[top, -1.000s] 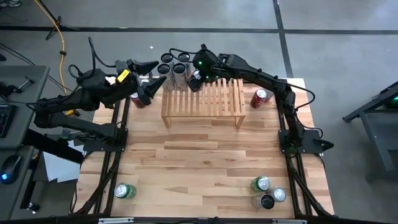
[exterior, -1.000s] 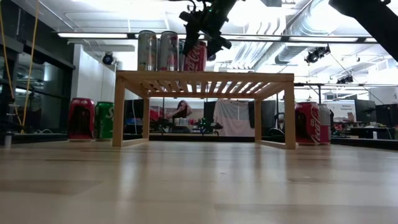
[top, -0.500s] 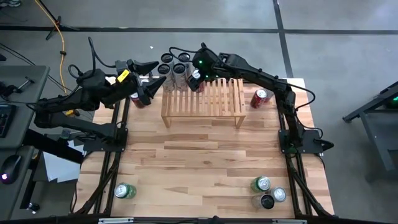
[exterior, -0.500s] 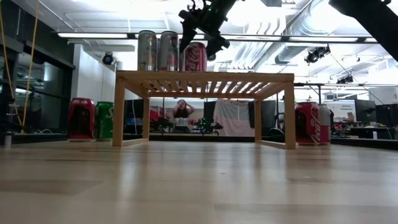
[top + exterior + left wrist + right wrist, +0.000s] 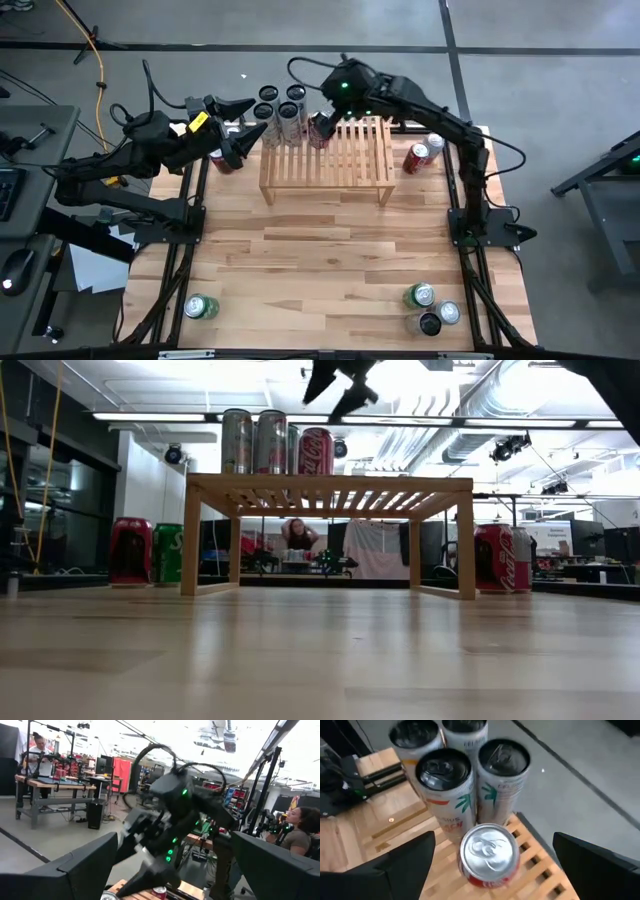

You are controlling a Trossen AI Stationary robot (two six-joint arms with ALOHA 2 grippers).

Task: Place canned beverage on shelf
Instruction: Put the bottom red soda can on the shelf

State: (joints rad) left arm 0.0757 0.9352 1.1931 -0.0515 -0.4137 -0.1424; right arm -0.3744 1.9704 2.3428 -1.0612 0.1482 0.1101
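On top of the shelf (image 5: 325,155) stands the red can (image 5: 488,854), beside the tall cans (image 5: 443,787) | my right gripper (image 5: 340,385) hangs above it, fingers apart | can looks hard, smooth, slippery, maybe heavy | hold round its sides | left gripper (image 5: 240,128) waits wide apart

Crowded at the shelf's (image 5: 326,156) far left corner by tall cans (image 5: 280,110) and a red can (image 5: 321,128); rest of slatted top bare, open from above.
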